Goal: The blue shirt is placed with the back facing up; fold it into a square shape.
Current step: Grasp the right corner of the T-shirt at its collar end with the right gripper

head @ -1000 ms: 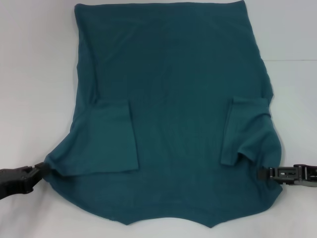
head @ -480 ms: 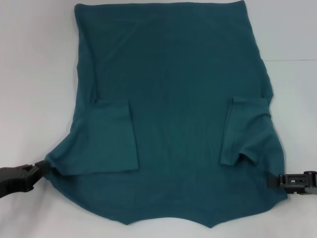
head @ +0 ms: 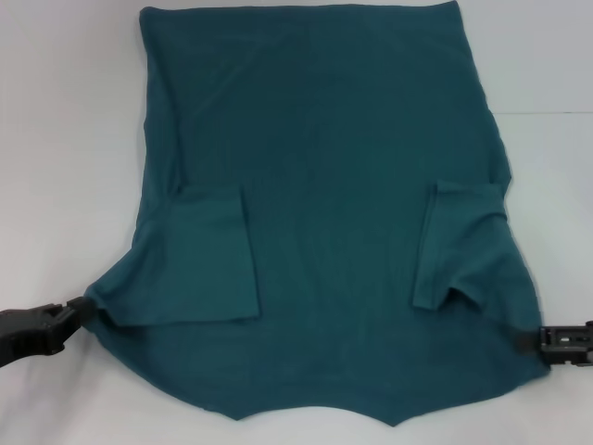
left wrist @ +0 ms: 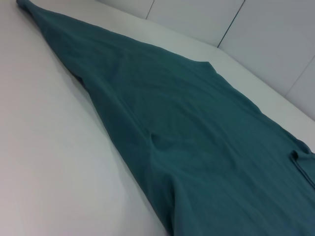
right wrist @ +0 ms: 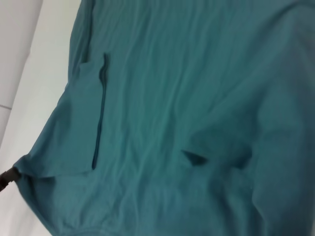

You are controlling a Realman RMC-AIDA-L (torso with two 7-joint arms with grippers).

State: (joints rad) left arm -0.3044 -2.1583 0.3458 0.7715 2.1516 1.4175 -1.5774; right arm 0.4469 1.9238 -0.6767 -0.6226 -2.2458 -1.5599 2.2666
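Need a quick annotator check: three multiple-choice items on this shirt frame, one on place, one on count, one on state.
1. Where is the left gripper?
A. on the collar
B. at the shirt's near left edge
C. above the shirt's middle

2. How many sleeves lie folded onto the body?
A. none
B. one
C. two

3. How is the right gripper?
A. at the shirt's near right edge
B. raised over the far hem
C. out of view

Answers: 1 B, it meets the pulled-out left corner. 2 C, a flap lies on each side. 3 A, its tip meets the right edge.

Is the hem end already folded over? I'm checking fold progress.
No: in the head view the blue shirt lies spread flat, only its two sleeves turned in.
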